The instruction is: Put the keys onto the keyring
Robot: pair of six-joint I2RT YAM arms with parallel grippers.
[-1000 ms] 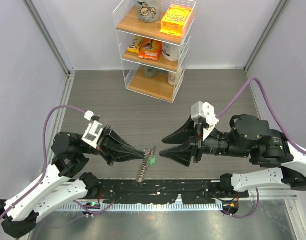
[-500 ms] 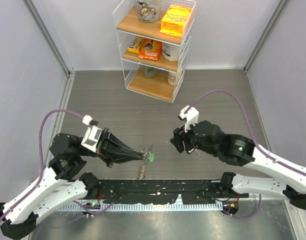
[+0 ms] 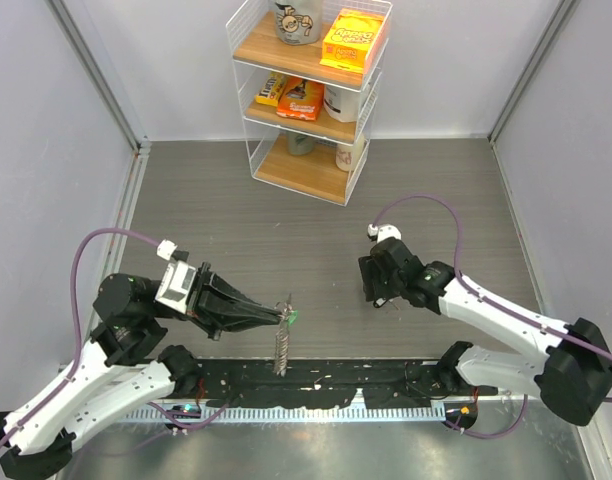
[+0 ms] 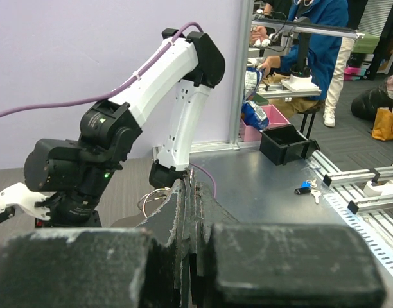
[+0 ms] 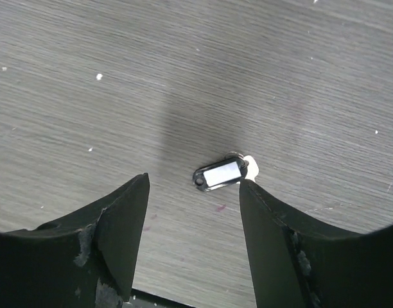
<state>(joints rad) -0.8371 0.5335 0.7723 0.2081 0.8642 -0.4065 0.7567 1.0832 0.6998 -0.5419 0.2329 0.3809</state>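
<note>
Left arm (image 3: pixel 106 345) stretches inward, its jaws pressed shut; right arm (image 3: pixel 486 308) angles down, jaws apart

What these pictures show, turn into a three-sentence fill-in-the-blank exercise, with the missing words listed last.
1. The left gripper is ____ on the keyring, which dangles from it.
2. The small piece at one end of the keyring is coloured ____.
3. The right gripper holds its jaws ____ above a key tag lying on the table.
Missing words: shut; green; open.
</note>
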